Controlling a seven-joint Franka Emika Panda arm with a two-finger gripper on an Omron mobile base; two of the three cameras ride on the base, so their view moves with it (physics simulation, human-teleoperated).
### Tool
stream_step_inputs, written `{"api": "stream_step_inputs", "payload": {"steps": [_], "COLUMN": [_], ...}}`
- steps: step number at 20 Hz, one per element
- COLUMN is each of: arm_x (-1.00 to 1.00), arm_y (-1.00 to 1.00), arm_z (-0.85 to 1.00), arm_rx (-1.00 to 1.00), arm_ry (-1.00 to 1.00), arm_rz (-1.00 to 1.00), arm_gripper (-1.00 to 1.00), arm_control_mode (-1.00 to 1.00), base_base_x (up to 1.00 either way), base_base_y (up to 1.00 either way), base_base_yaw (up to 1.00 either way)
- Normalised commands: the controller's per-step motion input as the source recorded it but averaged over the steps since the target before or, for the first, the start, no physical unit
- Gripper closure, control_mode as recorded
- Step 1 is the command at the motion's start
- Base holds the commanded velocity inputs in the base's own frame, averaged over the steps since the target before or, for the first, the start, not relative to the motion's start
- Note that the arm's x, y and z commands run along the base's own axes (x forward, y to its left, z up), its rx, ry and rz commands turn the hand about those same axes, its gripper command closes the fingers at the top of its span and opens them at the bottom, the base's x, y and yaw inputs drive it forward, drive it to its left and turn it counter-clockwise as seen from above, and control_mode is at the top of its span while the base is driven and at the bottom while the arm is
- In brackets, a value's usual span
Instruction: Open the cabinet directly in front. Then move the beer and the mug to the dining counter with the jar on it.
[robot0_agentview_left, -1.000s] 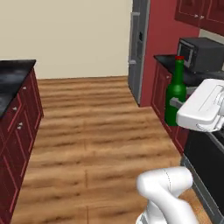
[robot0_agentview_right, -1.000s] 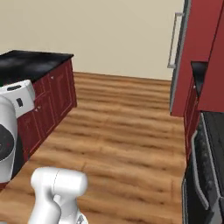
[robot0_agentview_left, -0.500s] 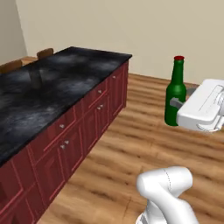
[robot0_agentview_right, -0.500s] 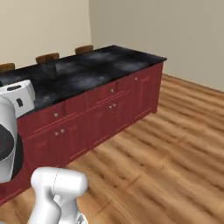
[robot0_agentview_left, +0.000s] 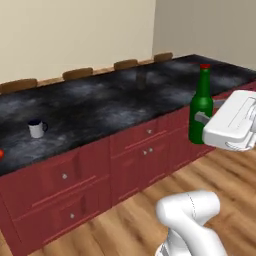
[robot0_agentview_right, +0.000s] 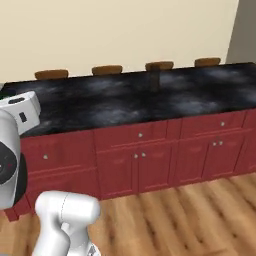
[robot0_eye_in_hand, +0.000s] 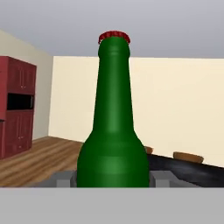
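Green slim glass beer (robot0_agentview_left: 201, 107) with red cap stands upright, clamped in the pincer (robot0_agentview_left: 199, 119) beside the long black marbled counter (robot0_agentview_left: 110, 102); since earlier, the whole left base view has swung broadside. A small white mug (robot0_agentview_left: 36, 128) sits on that counter. In the right base view, wooden stools (robot0_agentview_right: 107, 70) stand behind the counter (robot0_agentview_right: 130, 100). In the hand view, the beer (robot0_eye_in_hand: 113, 131) sits between the fingers (robot0_eye_in_hand: 61, 178).

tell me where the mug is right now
In the left base view the mug stands at the left on the dining counter, far from the beer.
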Motion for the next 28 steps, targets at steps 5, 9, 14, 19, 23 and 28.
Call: {"api": "stream_step_inputs", "payload": {"steps": [5,9,14,19,23,28], "arm_x": [0.00,0.00,0.00,0.00,0.00,0.00], "arm_y": [0.00,0.00,0.00,0.00,0.00,0.00], "arm_z": [0.00,0.00,0.00,0.00,0.00,0.00], "arm_rx": [0.00,0.00,0.00,0.00,0.00,0.00], "arm_ry": [0.00,0.00,0.00,0.00,0.00,0.00], "arm_rz": [0.00,0.00,0.00,0.00,0.00,0.00], "arm_gripper": [1.00,1.00,1.00,1.00,1.00,1.00], "arm_control_mode": [1.00,1.00,1.00,1.00,1.00,1.00], "base_base_x": [0.51,0.33,0.14,0.09,0.39,0.93], "base_base_y": [0.00,0.00,-0.45,-0.90,-0.42,0.00], "base_base_yaw": [0.79,0.26,0.07,0.02,0.00,0.00]}}
